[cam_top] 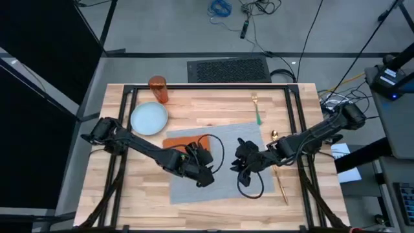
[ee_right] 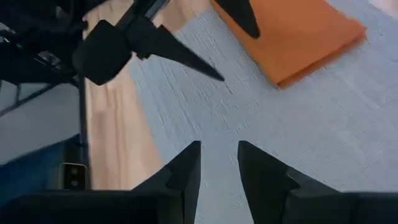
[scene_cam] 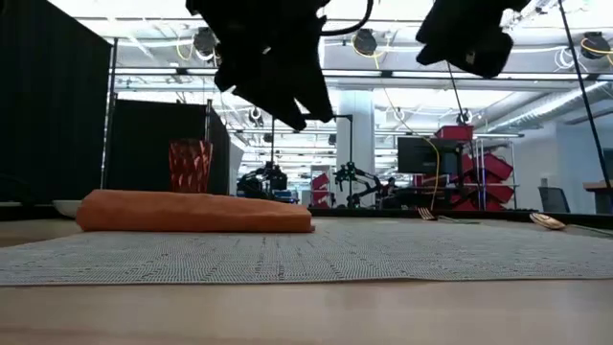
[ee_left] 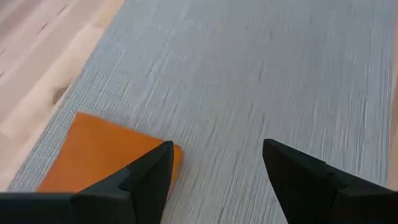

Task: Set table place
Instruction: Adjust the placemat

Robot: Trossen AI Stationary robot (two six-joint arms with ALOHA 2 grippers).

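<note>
A grey placemat (cam_top: 220, 165) lies in the middle of the table (cam_top: 310, 213). An orange napkin (cam_top: 181, 141) lies flat on the mat's far left corner. A pale-blue plate (cam_top: 149, 119) and an orange tumbler (cam_top: 158, 89) stand on the wood at the far left. My left gripper (ee_left: 217, 149) hovers open above the mat, close to the napkin's corner (ee_left: 99, 155). My right gripper (ee_right: 219, 146) hovers over the mat's right half, open by a narrow gap. The low view shows both grippers raised clear of the mat, touching nothing.
A green-handled fork (cam_top: 257, 109) lies on the wood beyond the mat. A gold spoon (cam_top: 275, 136) and a long gold piece of cutlery (cam_top: 283, 184) lie right of the mat under the right arm. The mat's near half (cam_top: 200, 191) is bare.
</note>
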